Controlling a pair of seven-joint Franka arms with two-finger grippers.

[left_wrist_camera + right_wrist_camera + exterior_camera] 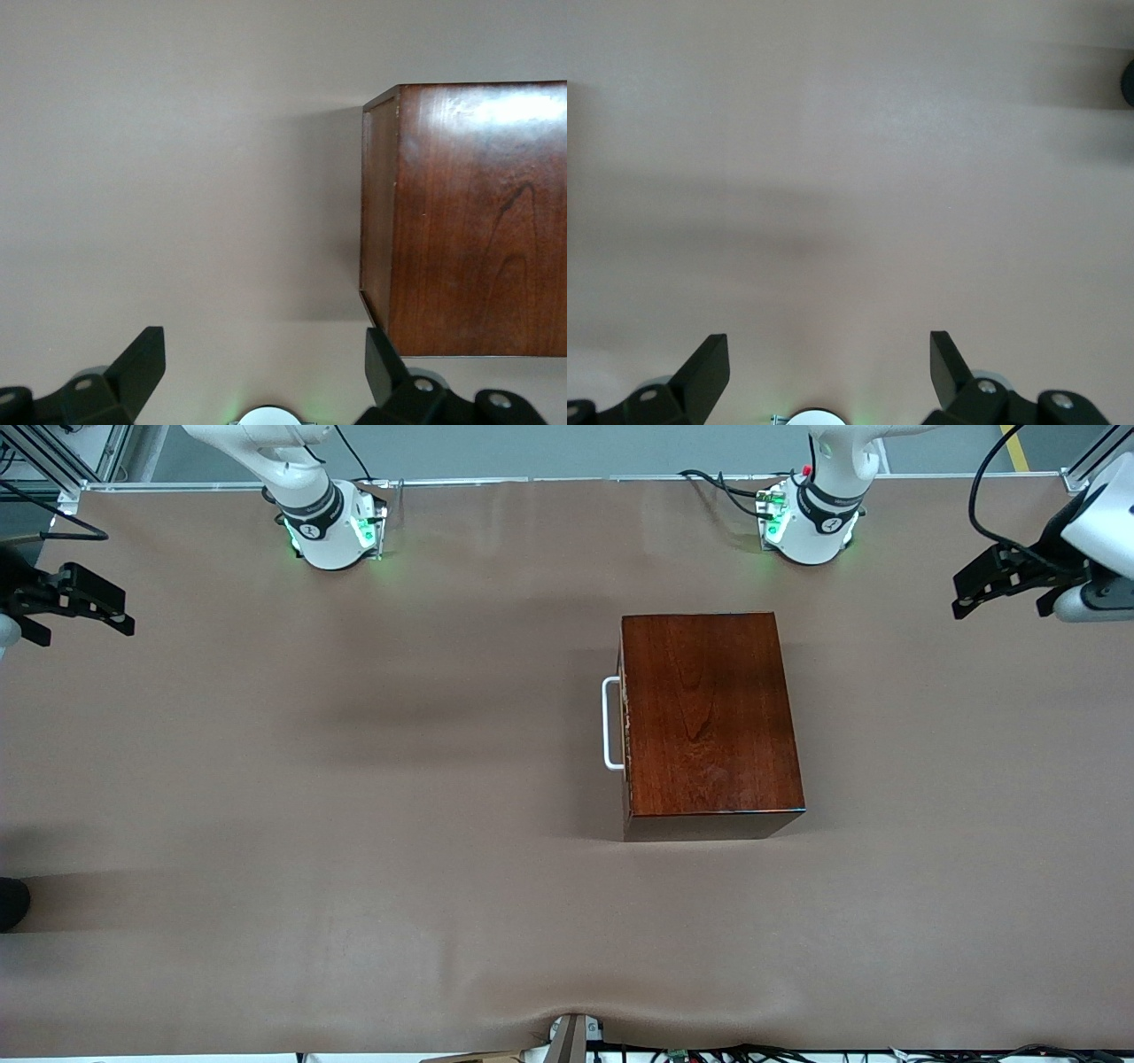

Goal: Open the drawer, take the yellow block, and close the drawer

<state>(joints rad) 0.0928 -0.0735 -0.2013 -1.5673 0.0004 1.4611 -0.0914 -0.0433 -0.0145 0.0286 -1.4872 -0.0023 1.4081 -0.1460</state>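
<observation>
1. The drawer [625, 722] sits closed in the box [711, 717]; its handle [610, 724] faces the right arm's end of the table, well apart from both grippers.
2. Handle's long axis runs toward the front camera.
3. Right gripper [75, 602] hangs spread and empty over bare mat; left gripper [1005, 583], also spread and empty, hangs past the box's back.
4. Glossy reddish wood; white bar handle. The block is not visible, presumably inside.

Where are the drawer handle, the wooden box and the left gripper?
drawer handle [608, 724], front view, middle of the white bar.
wooden box [709, 713], front view, centre of its top.
left gripper [973, 593], front view, between its open black fingertips, over the table's left-arm end.
</observation>
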